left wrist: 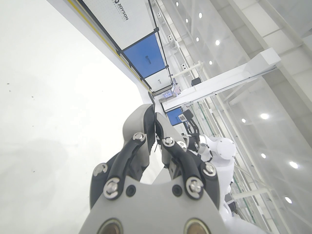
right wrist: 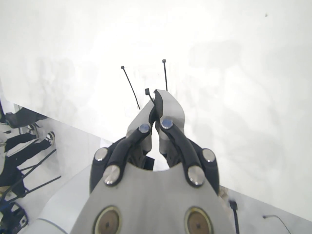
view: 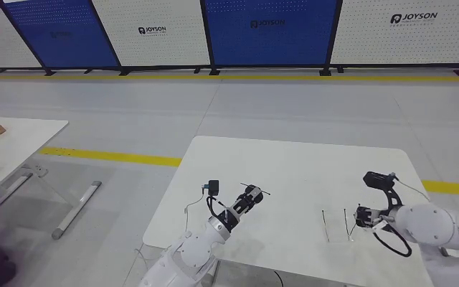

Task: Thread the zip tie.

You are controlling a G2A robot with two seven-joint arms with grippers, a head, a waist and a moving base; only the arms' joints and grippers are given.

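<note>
Barely begun, unthreaded as yet, with a black zip tie (view: 264,191) clamped in the left gripper (left wrist: 155,122) over the table (view: 301,165) and a second zip tie (right wrist: 147,91) pinched near its head in the right gripper (right wrist: 154,96) (two spare zip ties (right wrist: 130,87) just beside).

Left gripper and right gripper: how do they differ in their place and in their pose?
The left gripper is over the table's left half; the right gripper is over its right half, beside two loose zip ties. The left gripper seems to point level, across the table; the right gripper points down at the table. Both are shut on a black tie: the left tie and the right tie.
</note>
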